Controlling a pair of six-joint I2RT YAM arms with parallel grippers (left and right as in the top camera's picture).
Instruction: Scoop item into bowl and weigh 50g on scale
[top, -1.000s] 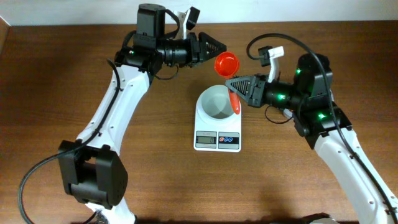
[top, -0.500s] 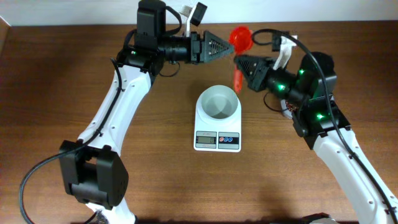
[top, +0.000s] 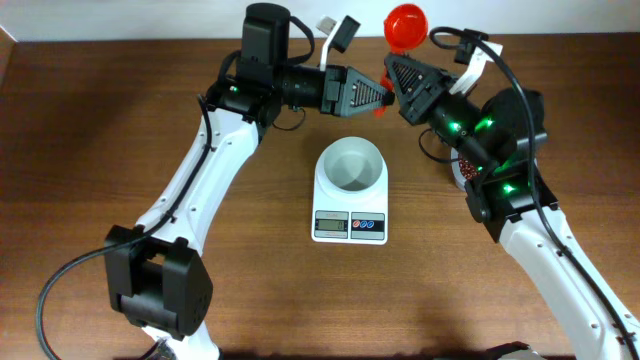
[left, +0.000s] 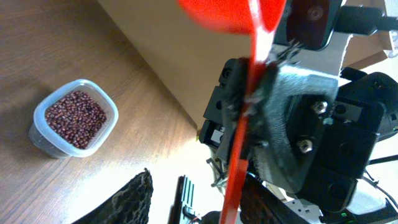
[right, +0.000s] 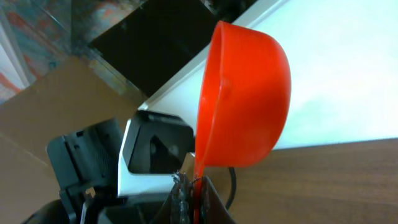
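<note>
The white bowl (top: 350, 164) stands on the white scale (top: 349, 208) at mid table. My right gripper (top: 398, 82) is shut on the handle of a red scoop (top: 405, 22) and holds it high behind the bowl, cup tilted up; it also shows in the right wrist view (right: 245, 99), gripped by the right gripper (right: 196, 193). My left gripper (top: 368, 95) is open, its jaws (left: 199, 190) around the scoop handle (left: 245, 124). The beans (left: 76, 117) fill a clear container; overhead they peek out behind my right arm (top: 463, 172).
The clear plastic container (left: 43, 134) stands on the wooden table right of the scale, mostly hidden overhead by the right arm. The two arms meet closely above the table's back edge, near a pale wall.
The right gripper has carried the scoop from over the bowl up and back. The left gripper has moved right, closing in on the scoop handle.
</note>
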